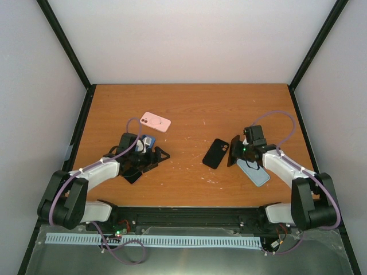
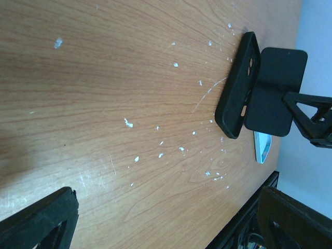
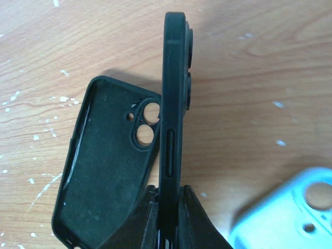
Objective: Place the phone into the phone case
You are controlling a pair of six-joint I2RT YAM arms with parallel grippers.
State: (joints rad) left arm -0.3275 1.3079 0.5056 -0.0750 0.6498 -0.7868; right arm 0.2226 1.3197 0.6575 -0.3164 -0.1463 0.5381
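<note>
A slim black rectangular phone [image 3: 174, 104] was held upright and edge-on, its camera bump turned away from a soft black rubbery phone case [image 3: 106, 171]. The case was laid open-side-up on the wooden table [image 3: 249, 104] just beside it, twin lens holes exposed.

Orange-brown wooden table [image 1: 189, 109], scuffed with white flecks, under soft, even light. Behind the table and on both sides of it, plain pale walls [image 1: 189, 34], with black struts [image 1: 63, 40] rising from its far corners. Below the table's near edge, a dull metal surface [image 1: 189, 260] bearing a white slotted strip [image 1: 155, 240].
</note>
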